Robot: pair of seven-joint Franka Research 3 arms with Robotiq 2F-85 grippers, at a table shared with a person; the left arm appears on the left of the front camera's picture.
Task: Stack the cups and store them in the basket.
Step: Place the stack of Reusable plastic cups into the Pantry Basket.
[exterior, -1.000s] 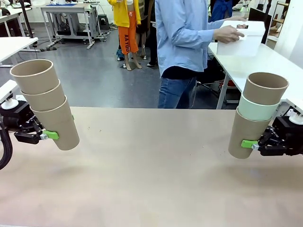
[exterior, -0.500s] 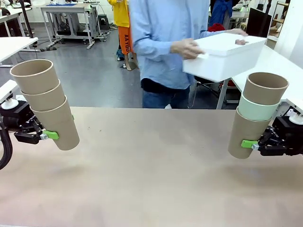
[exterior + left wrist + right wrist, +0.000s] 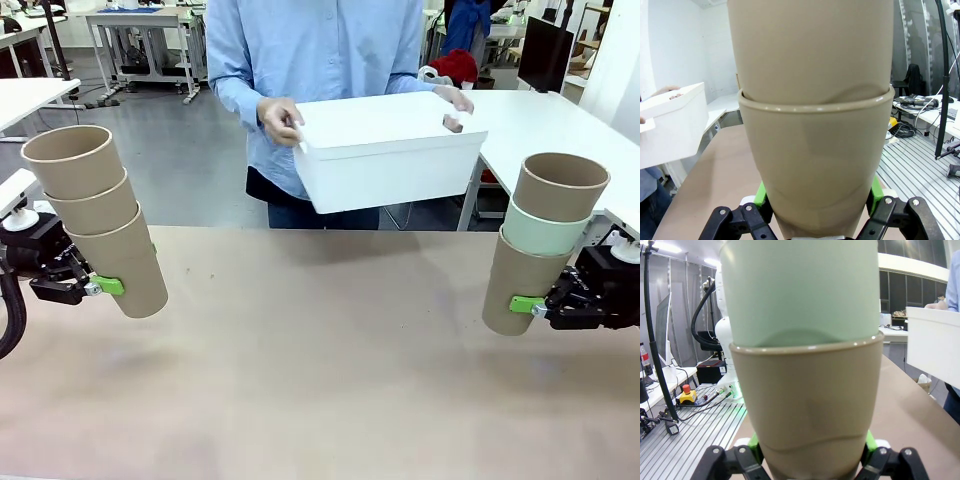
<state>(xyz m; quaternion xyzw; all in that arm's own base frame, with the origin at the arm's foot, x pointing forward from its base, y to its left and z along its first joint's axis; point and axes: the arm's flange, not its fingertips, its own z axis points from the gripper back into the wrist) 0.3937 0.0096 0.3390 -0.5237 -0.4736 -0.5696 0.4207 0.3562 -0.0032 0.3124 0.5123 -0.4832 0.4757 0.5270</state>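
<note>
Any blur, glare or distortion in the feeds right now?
Front view: evenly lit and sharp, only faint shadows on the table. Left wrist view: wide-angle bulge on the left stack. Right wrist view: same bulge on the right stack, no glare.

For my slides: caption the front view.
Left gripper grips a tan cup stack, right gripper a stack with the mint cup, while a person holds the white basket beyond the table.

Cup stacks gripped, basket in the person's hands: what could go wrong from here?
1. Left gripper and right gripper each pinch only the bottom cup of the left stack and right stack, both tilted; nested upper cups could slip out.
2. The basket is held off the table by the person's hands; reaching in now risks hitting them.
</note>
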